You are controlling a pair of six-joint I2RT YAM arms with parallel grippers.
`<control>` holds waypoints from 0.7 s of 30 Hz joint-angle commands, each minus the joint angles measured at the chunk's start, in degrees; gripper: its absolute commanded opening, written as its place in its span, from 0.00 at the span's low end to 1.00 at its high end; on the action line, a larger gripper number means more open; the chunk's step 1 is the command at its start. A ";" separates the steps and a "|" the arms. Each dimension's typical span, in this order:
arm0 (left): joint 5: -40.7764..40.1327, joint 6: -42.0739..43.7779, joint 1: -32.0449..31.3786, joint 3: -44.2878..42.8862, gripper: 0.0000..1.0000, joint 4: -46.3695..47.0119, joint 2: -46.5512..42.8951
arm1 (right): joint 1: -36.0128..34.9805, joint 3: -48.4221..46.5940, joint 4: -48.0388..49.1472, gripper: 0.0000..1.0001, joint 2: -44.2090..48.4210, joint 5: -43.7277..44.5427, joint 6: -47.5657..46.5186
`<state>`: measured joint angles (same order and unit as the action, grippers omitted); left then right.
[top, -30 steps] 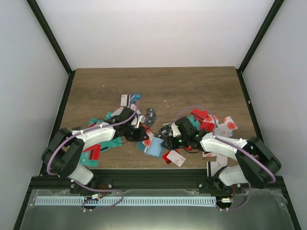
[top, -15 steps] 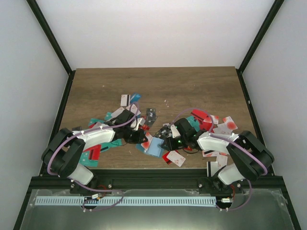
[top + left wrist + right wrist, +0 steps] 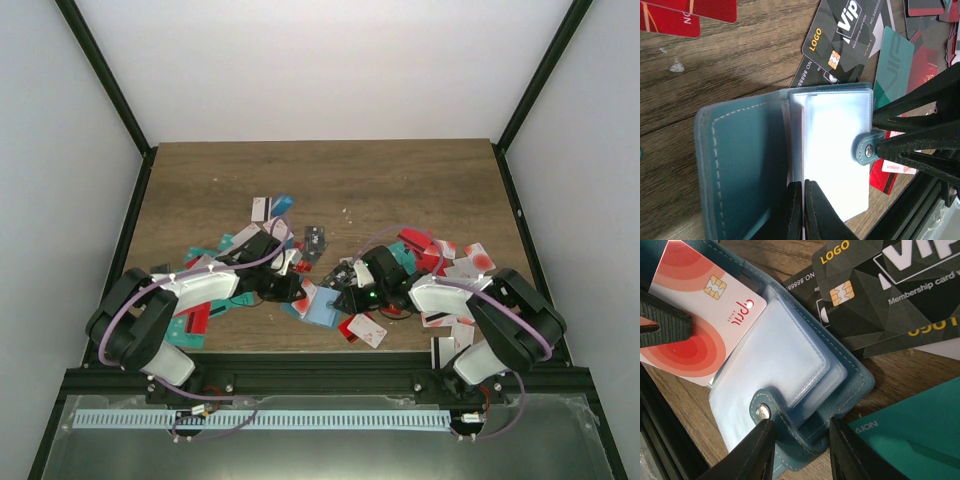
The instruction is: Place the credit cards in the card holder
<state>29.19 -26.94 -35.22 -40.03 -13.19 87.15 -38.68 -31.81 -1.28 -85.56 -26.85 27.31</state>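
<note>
The card holder (image 3: 745, 165) lies open on the wood, teal cover to one side and pale blue sleeves (image 3: 832, 150) to the other. My left gripper (image 3: 804, 202) is shut on a red-and-white credit card at the edge of one sleeve. My right gripper (image 3: 800, 440) stands open, its fingers (image 3: 757, 452) straddling the holder's clasp tab (image 3: 765, 407) and the cover's rim. Black credit cards (image 3: 875, 295) and a teal one (image 3: 920, 435) lie beside the holder. From above, both grippers (image 3: 292, 288) (image 3: 345, 297) meet over the holder (image 3: 322, 312).
Loose cards are strewn round both arms: red and teal ones by the left arm (image 3: 200, 315), red and white ones by the right arm (image 3: 445, 255), a few near the front edge (image 3: 365, 330). Bare wooden tabletop (image 3: 330, 175) stretches behind the pile.
My right gripper's fingers have drawn slightly closer together around the clasp tab, and the right arm has shifted a little. The left gripper keeps its hold on the red-and-white card.
</note>
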 commanded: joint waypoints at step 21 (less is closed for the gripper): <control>5.61 1.34 0.24 2.85 0.04 7.73 1.70 | 0.66 0.26 -0.01 0.32 -2.62 -0.57 0.89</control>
<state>34.20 -26.79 -35.00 -37.98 -8.27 88.05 -38.39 -31.83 0.14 -86.70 -28.14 27.97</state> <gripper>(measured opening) 0.040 0.323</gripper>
